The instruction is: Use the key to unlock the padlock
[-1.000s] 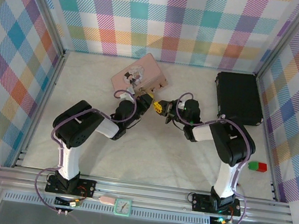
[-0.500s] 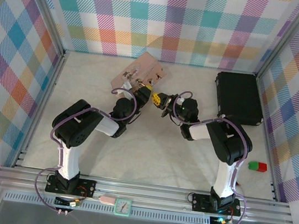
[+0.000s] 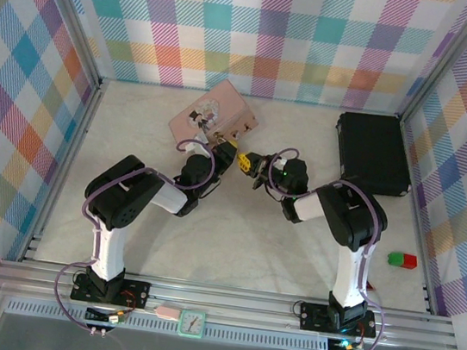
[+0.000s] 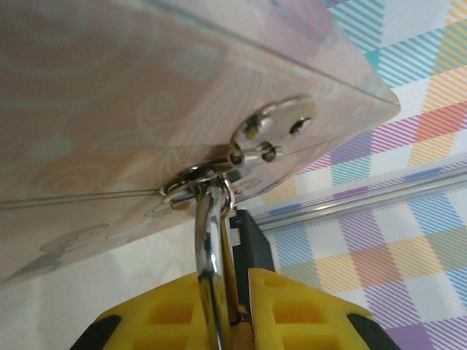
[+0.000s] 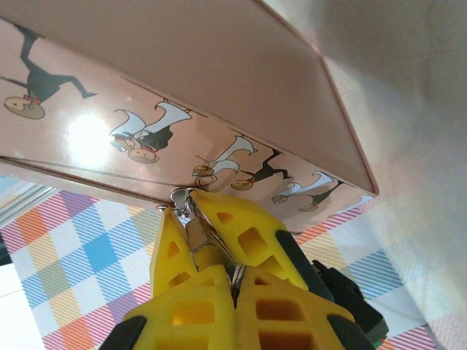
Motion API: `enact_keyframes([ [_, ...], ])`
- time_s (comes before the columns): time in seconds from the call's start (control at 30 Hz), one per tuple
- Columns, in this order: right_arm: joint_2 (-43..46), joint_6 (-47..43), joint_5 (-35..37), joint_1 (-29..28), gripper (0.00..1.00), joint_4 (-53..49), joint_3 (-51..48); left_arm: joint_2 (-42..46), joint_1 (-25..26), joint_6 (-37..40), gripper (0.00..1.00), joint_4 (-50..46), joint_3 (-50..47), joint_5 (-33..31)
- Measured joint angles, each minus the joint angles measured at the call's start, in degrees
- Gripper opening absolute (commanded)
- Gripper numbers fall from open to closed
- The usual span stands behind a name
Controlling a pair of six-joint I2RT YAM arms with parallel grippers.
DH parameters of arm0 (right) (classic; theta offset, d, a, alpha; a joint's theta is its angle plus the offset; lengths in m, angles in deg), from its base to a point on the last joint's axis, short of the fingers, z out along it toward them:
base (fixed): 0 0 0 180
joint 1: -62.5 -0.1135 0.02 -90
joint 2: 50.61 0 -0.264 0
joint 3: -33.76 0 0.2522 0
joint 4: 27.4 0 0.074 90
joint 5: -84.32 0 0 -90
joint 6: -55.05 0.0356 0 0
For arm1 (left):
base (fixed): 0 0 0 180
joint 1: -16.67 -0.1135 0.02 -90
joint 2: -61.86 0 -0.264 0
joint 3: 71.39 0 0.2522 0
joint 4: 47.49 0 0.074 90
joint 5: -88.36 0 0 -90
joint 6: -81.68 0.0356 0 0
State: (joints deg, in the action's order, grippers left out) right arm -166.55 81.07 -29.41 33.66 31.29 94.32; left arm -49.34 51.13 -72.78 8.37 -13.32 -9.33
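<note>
The pink picture tin (image 3: 216, 113) lies at the back middle of the table. The small brass padlock (image 5: 202, 255) hangs by its silvery shackle (image 4: 212, 251) from the tin's hasp (image 4: 273, 125). My left gripper (image 3: 228, 154) is shut on the padlock body, its yellow fingers (image 5: 244, 240) either side of it; in the left wrist view the gripper (image 4: 244, 324) clamps the brass just below the shackle. My right gripper (image 3: 249, 162) faces it closely and is shut (image 5: 235, 292) on the key (image 5: 237, 275), a thin silvery edge pointing at the padlock's underside. The keyhole is hidden.
A black case (image 3: 372, 152) lies at the back right. A red and green block (image 3: 402, 260) sits near the right wall. The plaid walls close in the table (image 3: 241, 246) on three sides.
Both grippers have shifted slightly back towards the tin. The tin has turned slightly with the pull on its hasp.
</note>
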Motion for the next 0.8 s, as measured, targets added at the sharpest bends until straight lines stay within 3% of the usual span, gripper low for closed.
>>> enact_keyframes([
  [0.33, -1.8, -4.0, -1.3, 0.0, 0.18, 1.2, 0.0, 3.2, 0.9, -3.2, 0.0, -11.0, 0.4, -1.7],
  [0.53, -1.8, -4.5, -0.8, 0.0, 0.2, 1.5, -1.0, 3.2, 1.5, -5.1, 0.0, -13.2, 0.7, -1.9],
  [0.8, -1.8, -6.0, -0.1, 0.1, 0.01, 1.8, -1.9, 3.2, 1.8, -5.7, 0.0, -14.4, 1.0, -1.9],
])
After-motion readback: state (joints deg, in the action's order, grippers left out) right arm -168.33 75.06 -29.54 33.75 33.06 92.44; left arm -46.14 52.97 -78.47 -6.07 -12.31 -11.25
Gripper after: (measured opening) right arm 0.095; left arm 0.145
